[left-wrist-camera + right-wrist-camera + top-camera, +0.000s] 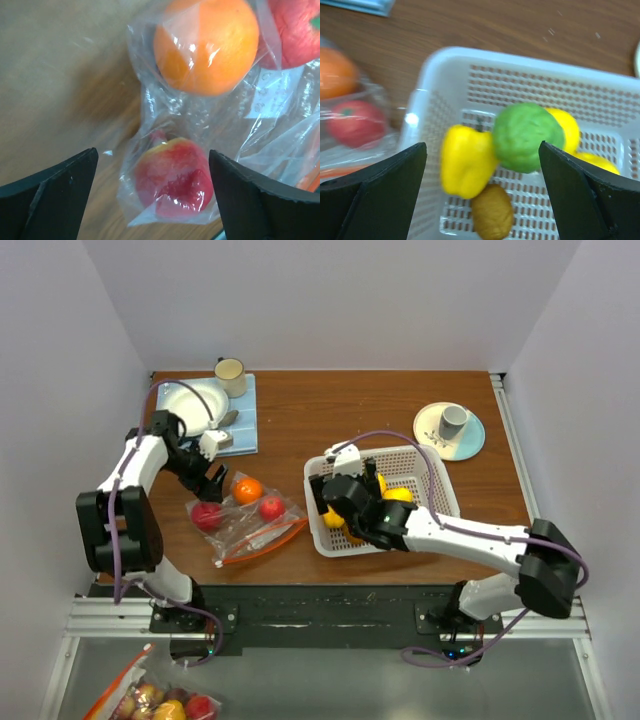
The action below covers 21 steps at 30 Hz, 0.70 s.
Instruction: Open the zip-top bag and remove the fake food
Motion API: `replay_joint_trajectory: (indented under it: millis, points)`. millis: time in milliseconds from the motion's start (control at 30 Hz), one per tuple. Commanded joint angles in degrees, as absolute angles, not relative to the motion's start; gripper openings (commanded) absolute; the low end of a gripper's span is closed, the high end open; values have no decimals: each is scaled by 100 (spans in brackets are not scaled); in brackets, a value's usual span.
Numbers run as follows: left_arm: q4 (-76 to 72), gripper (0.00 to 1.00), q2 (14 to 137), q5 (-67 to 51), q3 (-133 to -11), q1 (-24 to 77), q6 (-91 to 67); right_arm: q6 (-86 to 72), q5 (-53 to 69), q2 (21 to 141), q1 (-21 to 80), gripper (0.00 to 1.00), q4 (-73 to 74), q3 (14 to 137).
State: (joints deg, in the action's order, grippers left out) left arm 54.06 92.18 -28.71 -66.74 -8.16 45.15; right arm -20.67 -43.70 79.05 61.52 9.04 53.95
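The clear zip-top bag (245, 522) lies on the table left of centre, its orange-red zip strip (262, 545) toward the front. Inside are an orange (247, 489), a red fruit (271, 507) and a red-yellow peach (207, 515). My left gripper (212, 480) is open just above the bag's far end; in the left wrist view the peach (172, 177) in the plastic lies between the fingers, with the orange (206, 46) beyond. My right gripper (336, 502) is open and empty over the white basket (436, 465), above a yellow pepper (466, 160), a green fruit (526, 137) and a brown kiwi (492, 212).
A blue mat with a white plate (190, 402), spoon and yellow cup (231, 371) sits at the back left. A saucer with a grey cup (452, 423) sits at the back right. More yellow fruit (565, 127) lies in the basket.
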Motion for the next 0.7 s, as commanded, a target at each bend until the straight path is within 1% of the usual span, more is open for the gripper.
replay_joint_trajectory:
  millis: [0,100,167,233,267,333,367,400,433,467,533,567,600,633,667]
  points:
    - [6117,100,9746,-3725,-6873,-993,5246,-1346,-4211,7559,6836,99,-121,5326]
    - [6302,100,9922,-4025,-6873,-984,5423,-1240,-3920,7681,7223,99,-394,5300]
    - [6249,100,9958,-3990,-6803,-984,5414,-1195,-3867,7962,7417,99,-457,5378]
    - [6074,100,9958,-3824,-6628,-984,5370,-1213,-3815,8365,7602,97,-466,5475]
    - [6021,92,9949,-3780,-6575,-984,5344,-1248,-3762,8515,7646,95,-466,5571]
    - [6029,81,9967,-3718,-6530,-967,5344,-1283,-3692,8735,7725,94,-536,5660]
    - [6055,66,9967,-3726,-6539,-967,5344,-1292,-3604,8945,7752,92,-580,5730]
    - [6056,56,9958,-3709,-6548,-967,5326,-1301,-3586,9043,7769,92,-624,5765]
    - [6151,49,9958,-3726,-6617,-967,5344,-1318,-3542,9140,7770,91,-633,5809]
    - [6205,36,9958,-3727,-6662,-958,5352,-1318,-3507,9289,7761,91,-642,5870]
    - [6389,24,9993,-3735,-6837,-958,5370,-1336,-3454,9439,7778,91,-703,5941]
    - [6477,11,10002,-3744,-6899,-949,5388,-1345,-3445,9561,7778,91,-712,5968]
    - [6608,4,10011,-3744,-6969,-906,5362,-1345,-3419,9615,7778,91,-738,5985]
    - [6679,0,10011,-3762,-7109,-897,5361,-1336,-3402,9667,7787,91,-756,6020]
    - [6758,0,9959,-3779,-7180,-879,5361,-1336,-3375,9729,7778,91,-773,6047]
